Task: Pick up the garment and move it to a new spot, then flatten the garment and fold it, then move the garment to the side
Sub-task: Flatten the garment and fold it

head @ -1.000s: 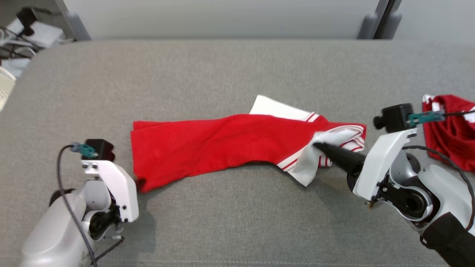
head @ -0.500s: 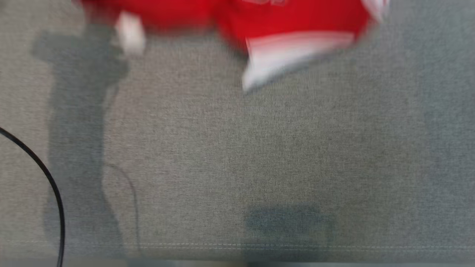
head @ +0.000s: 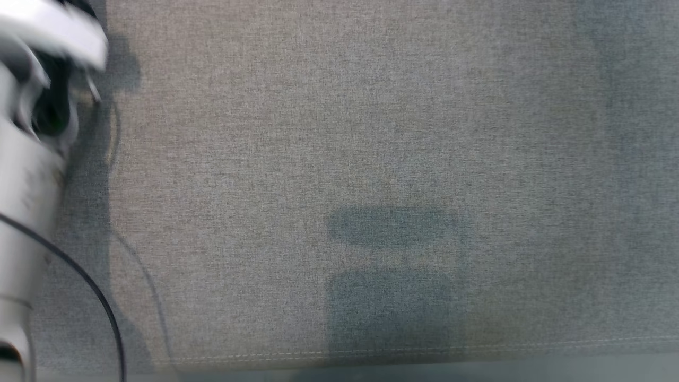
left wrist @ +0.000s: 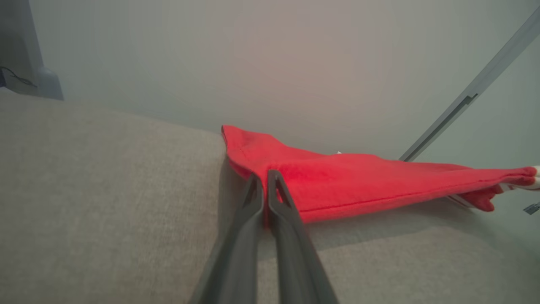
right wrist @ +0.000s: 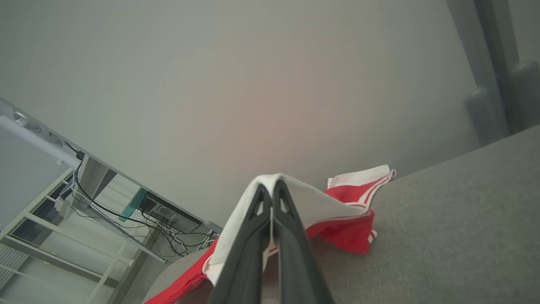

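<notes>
The robot's head camera has tipped down over the last second. The red garment that lay across the middle of the grey fabric worktop [head: 371,132] has slipped off the top of that view, which now takes in bare cloth by the worktop's front seam, a blurred pale left forearm [head: 26,159] and a black cable [head: 90,286] at the worktop's left. The camera moved, and so did the cloth. From the wrists, the left gripper [left wrist: 265,176] has its jaws pinched together on a red corner of the garment [left wrist: 358,181], which runs taut over the worktop with shadow beneath. The right gripper [right wrist: 270,188] has its jaws closed on the white end. Held at both ends, it looks lifted, so the carry seems under way. Flattening and folding remain.
</notes>
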`<state>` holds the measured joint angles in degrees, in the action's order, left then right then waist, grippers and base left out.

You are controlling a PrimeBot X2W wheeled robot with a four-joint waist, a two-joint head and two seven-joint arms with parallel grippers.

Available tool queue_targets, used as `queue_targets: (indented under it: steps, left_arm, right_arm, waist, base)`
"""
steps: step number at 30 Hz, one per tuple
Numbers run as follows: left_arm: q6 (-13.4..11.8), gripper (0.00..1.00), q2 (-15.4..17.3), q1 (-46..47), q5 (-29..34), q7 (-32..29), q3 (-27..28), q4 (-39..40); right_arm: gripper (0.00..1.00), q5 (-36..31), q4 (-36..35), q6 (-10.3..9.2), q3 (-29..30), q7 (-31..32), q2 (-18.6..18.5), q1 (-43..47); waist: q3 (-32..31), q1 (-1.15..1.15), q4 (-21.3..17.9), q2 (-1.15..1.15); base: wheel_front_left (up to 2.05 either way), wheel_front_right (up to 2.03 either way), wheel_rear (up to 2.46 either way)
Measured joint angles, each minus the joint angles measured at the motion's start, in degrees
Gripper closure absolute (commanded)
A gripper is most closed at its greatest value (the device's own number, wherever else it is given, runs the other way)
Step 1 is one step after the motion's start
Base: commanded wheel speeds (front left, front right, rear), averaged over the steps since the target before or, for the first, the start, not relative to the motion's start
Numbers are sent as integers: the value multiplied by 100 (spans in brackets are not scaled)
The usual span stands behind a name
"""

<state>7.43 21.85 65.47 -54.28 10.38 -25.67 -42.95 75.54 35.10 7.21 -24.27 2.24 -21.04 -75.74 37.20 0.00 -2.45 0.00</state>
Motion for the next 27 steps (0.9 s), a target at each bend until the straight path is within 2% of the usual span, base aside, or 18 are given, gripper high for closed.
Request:
queue_targets:
  steps: [4,7,10,13,21,27]
  left_arm:
    - [0,100,-8,-805,-64,383,-476,-12]
    - [0,100,-44,-1155,-241,436,-368,105]
    - [0,100,-145,-1653,-158,436,-177,198]
    - [0,100,-318,-2125,-66,436,149,171]
    - [0,100,-654,-3306,523,435,426,66]
    - [1,100,-748,-3955,719,434,677,-94]
  right_arm:
    - [100,532,-855,-1,-41,57,-197,1260]
    - [100,831,-1357,-1,18,9,-463,2017]
    - [100,1015,-1642,-1,-2,-9,-605,2713]
    - [100,1101,-1730,-1,-109,-25,-621,3236]
    - [100,1354,-1718,-1,-370,-24,-488,4241]
    - [100,1480,-1694,-1,-500,-25,-331,4943]
  waist:
    - [-137,0,-31,0]
    - [-325,0,-44,0]
    - [-557,0,-58,0]
    - [-834,0,-70,0]
    - [-1676,0,-89,0]
    - [-2317,0,-90,0]
  base:
    - [0,0,0]
    - [0,0,0]
    - [0,0,0]
    - [0,0,0]
    - [0,0,0]
    - [0,0,0]
